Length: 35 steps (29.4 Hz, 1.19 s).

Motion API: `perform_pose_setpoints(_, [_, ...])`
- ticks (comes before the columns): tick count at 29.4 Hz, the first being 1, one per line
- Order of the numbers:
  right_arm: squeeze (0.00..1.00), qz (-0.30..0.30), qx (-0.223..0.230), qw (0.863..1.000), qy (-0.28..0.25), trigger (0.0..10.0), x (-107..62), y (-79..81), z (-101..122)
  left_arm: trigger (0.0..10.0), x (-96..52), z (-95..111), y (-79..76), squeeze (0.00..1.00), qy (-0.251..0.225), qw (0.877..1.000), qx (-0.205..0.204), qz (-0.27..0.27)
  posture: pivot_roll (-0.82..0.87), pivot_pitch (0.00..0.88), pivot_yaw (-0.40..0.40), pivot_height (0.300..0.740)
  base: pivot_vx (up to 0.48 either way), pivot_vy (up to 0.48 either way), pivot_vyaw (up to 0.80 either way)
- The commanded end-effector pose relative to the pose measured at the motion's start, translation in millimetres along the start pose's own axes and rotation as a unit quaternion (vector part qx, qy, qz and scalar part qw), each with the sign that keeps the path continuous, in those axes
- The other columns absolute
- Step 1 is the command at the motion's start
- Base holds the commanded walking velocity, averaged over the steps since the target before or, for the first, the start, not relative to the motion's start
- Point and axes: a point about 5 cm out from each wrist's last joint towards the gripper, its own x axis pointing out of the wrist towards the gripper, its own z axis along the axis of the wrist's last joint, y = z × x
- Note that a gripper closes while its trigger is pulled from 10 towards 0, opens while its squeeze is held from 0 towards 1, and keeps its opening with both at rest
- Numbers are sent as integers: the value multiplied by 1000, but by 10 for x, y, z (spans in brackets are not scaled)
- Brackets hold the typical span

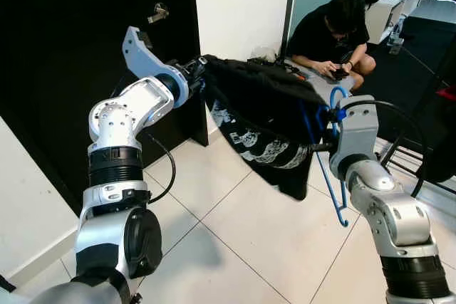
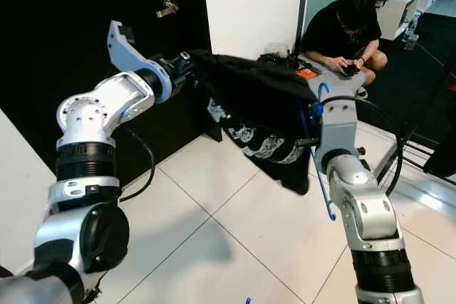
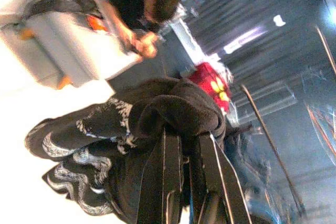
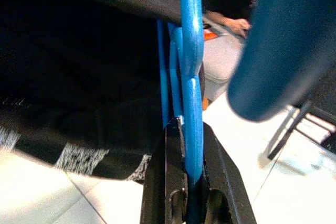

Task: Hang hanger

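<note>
Right gripper was clamped on the blue hanger, held up over the tiled floor. Left gripper pinched the black shirt draped between both arms. A person crouched behind, near the black door.

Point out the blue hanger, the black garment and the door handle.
blue hanger (image 1: 333,197): left eye view, lower bar below the right arm.
black garment (image 1: 260,101): left eye view, plain upper cloth.
door handle (image 1: 158,13): left eye view, lever.
</note>
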Motion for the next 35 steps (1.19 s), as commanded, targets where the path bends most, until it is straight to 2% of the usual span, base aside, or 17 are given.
perform_pose_setpoints(1, [0, -37, 35, 999, -18, 10000, 12, -129, 68, 10000, -63, -5, -76, 0, 9, 998, 27, -52, -42, 0, 48, 740, 0, 0, 0])
perform_pose_setpoints(4, [0, -49, 62, 997, -23, 10000, 12, -172, 82, 10000, -107, -67, -99, 0, 34, 994, 49, -89, -42, 0, 50, 740, 0, 0, 0])
perform_pose_setpoints(6, [0, -64, 105, 992, -35, 10000, 9, -246, 118, 10000, -258, -183, -70, 0, 87, 979, 107, -146, -41, 0, 48, 740, 0, 0, 0])
perform_pose_setpoints(8, [0, -64, 105, 992, -35, 10000, 9, -246, 118, 10000, -258, -183, -70, 0, 87, 979, 107, -146, -41, 0, 48, 740, 0, 0, 0])
perform_pose_setpoints(9, [0, -68, 122, 989, -42, 10000, 11, -278, 138, 10000, -366, -261, -44, 0, 122, 966, 147, -173, -40, 0, 45, 740, 0, 0, 0])
perform_pose_setpoints(10, [0, -68, 122, 989, -42, 10000, 11, -278, 138, 10000, -366, -261, -44, 0, 122, 966, 147, -173, -40, 0, 45, 740, 0, 0, 0])
perform_pose_setpoints(11, [0, -67, 138, 987, -51, 10000, 21, -306, 177, 10000, -566, -405, -1, 0, 177, 936, 219, -210, -35, 0, 40, 740, 0, 0, 0])
perform_pose_setpoints(13, [0, -64, 152, 984, -61, 10000, 33, -329, 218, 10000, -800, -634, 56, 0, 254, 892, 277, -250, -34, 0, 39, 740, 0, 0, 0])
perform_pose_setpoints(19, [0, -46, 155, 984, -75, 10000, 54, -302, 284, 10000, -840, -852, 260, 35, 280, 879, 305, -234, -25, 0, 35, 740, 0, 0, 0])
perform_pose_setpoints(20, [0, -41, 155, 984, -78, 10000, 55, -286, 297, 10000, -859, -894, 285, 329, 292, 876, 303, -234, -25, 0, 36, 740, 0, 0, 0])
perform_pose_setpoints(21, [0, -41, 155, 984, -78, 10000, 55, -286, 297, 10000, -859, -894, 285, 329, 292, 876, 303, -234, -25, 0, 36, 740, 0, 0, 0])
perform_pose_setpoints(22, [0, -36, 156, 984, -80, 10000, 54, -271, 310, 10000, -882, -928, 302, 835, 301, 871, 307, -238, -25, 0, 36, 740, 0, 0, 0])
perform_pose_setpoints(23, [0, -36, 156, 984, -80, 10000, 54, -271, 310, 10000, -882, -928, 302, 835, 301, 871, 307, -238, -25, 0, 36, 740, 0, 0, 0])
perform_pose_setpoints(24, [0, -27, 153, 984, -86, 10000, 52, -249, 333, 10000, -938, -991, 324, 1000, 322, 858, 313, -249, -27, 0, 39, 740, 0, 0, 0])
perform_pose_setpoints(25, [0, -27, 153, 984, -86, 10000, 52, -249, 333, 10000, -938, -991, 324, 1000, 322, 858, 313, -249, -27, 0, 39, 740, 0, 0, 0])
perform_pose_setpoints(27, [0, -4, 151, 984, -98, 10000, 45, -204, 382, 10000, -1046, -1069, 354, 1000, 355, 837, 317, -270, -26, 0, 42, 740, 0, 0, 0])
perform_pose_setpoints(35, [0, 48, 138, 983, -113, 10000, 29, -112, 456, 10000, -1146, -990, 324, 1000, 350, 827, 320, -302, -28, 0, 43, 740, 0, 0, 0])
